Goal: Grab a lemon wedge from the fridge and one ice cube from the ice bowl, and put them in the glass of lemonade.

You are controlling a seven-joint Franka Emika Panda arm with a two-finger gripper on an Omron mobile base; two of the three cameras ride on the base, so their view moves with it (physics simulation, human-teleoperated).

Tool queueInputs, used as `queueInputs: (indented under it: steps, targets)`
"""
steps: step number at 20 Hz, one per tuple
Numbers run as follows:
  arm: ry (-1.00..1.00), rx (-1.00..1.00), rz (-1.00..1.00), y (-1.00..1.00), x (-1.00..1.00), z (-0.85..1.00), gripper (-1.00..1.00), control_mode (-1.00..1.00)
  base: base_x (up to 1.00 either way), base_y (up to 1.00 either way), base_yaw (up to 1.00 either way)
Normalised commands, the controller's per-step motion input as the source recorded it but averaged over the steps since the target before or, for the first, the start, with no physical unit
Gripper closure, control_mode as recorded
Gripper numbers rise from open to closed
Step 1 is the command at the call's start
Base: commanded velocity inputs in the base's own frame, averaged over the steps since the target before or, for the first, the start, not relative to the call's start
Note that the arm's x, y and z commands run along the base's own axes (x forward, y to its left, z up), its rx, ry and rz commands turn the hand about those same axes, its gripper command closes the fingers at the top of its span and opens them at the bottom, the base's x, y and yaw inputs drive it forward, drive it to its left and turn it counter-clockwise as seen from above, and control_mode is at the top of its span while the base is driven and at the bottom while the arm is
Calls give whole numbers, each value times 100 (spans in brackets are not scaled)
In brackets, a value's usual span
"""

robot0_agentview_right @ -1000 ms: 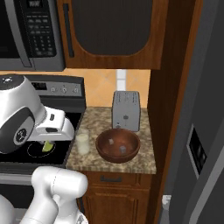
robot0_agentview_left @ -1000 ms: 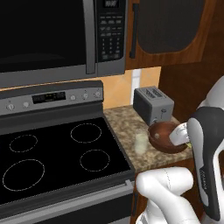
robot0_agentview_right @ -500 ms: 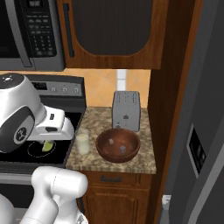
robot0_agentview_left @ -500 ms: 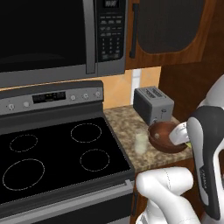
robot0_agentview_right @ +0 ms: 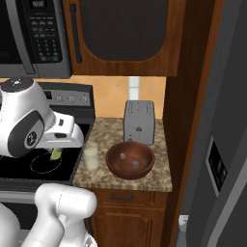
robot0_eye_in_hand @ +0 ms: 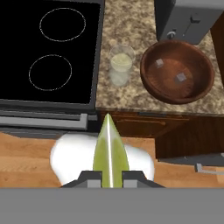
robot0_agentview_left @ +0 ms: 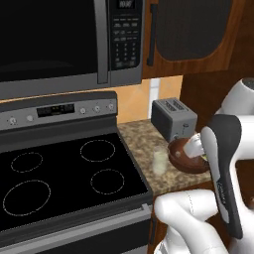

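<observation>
From the hand view I have the claw pinched on the lemon wedge, its two dark tips pressed against either side of the yellow-green slice, which stands up between them with its point toward twelve o'clock. In the right base view a bit of the same wedge peeks out under the white wrist, over the stovetop's near right corner.

Beyond the wedge's point, still toward twelve in the hand view, sits the glass of lemonade on the speckled granite counter, upright, with pale liquid inside. At about two o'clock from the claw is the ice bowl, just beside the glass but not touching it. Inside it I can see two pale ice cubes, one ice cube toward the bowl's upper left and the other cube nearer its middle, apart from each other.

Past the bowl, at roughly one o'clock, stands the grey toaster. At ten to eleven o'clock lies the black stovetop with its ringed burners. In the right base view the fridge fills the right edge, at three o'clock from the bowl, its black dispenser panel facing me.
</observation>
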Motion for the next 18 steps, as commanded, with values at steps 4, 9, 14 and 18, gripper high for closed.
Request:
queueInputs:
  steps: [4,9,14,18]
  targets:
    - [0,0,0,5,64,-9,100,-100,0,0,0]
    - [0,0,0,1,60,-29,100,-100,0,0,0]
    - [0,0,0,12,86,-48,100,-100,0,0,0]
    - [1,0,0,4,69,-56,100,-100,0,0,0]
